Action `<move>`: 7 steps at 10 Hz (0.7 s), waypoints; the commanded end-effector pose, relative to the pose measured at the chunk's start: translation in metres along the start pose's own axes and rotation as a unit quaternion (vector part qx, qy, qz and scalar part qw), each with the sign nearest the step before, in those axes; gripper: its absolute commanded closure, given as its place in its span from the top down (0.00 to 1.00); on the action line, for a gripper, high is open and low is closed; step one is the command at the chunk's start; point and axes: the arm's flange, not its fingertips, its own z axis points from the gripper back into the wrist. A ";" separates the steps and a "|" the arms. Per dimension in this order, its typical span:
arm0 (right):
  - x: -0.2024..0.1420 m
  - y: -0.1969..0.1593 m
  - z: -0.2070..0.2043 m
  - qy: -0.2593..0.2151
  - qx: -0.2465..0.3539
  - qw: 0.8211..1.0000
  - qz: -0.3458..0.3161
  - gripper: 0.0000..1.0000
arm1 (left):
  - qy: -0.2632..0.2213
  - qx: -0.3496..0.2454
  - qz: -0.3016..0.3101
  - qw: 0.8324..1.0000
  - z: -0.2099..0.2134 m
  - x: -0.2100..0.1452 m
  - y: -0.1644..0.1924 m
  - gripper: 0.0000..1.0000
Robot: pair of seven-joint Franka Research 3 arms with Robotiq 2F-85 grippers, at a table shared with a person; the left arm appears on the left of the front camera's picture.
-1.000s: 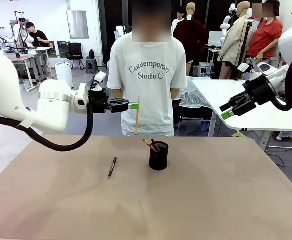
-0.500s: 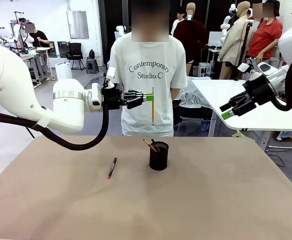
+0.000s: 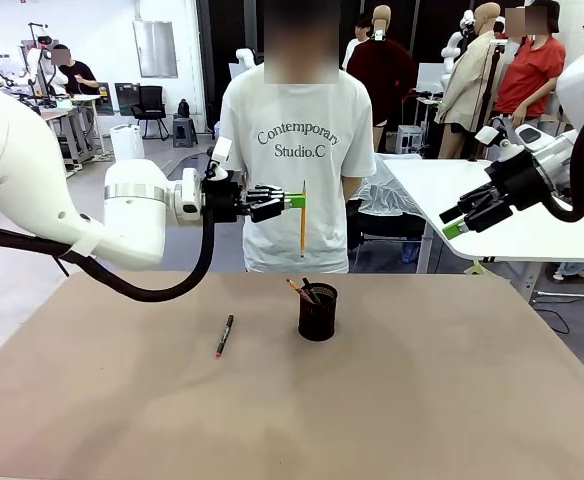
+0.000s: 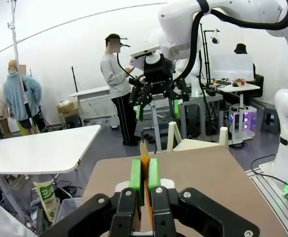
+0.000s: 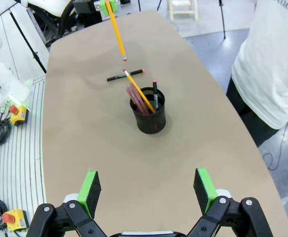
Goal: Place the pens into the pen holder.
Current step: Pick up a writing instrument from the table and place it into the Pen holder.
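Left gripper (image 3: 296, 200) clamps a pencil (image 3: 303, 225) upright, seemingly short of the holder (image 3: 318, 315). Dropped here, it'd miss or clip the rim.

Hidden from me

From my left wrist, the yellow pencil (image 4: 143, 149) sits pinched between my green pads (image 4: 135, 180). From my right wrist, the pen holder (image 5: 149, 121) swallows the lower ends of perhaps four pens (image 5: 141, 98), and the top edge crops my left pincer (image 5: 107, 4).
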 end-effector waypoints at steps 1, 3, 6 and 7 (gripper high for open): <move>0.002 0.001 0.001 0.000 -0.001 1.000 -0.003 1.00 | 0.001 -0.009 -0.004 1.000 -0.008 -0.020 0.003 0.00; 0.002 0.001 0.001 0.000 -0.001 1.000 -0.003 1.00 | -0.008 -0.026 0.008 1.000 -0.017 -0.040 0.011 0.00; 0.002 0.001 0.001 0.000 -0.001 1.000 -0.003 1.00 | -0.013 -0.037 0.015 0.999 -0.030 -0.070 0.023 0.00; 0.002 0.001 0.001 0.000 -0.001 1.000 -0.003 1.00 | -0.005 -0.035 0.013 0.999 -0.032 -0.078 0.025 0.00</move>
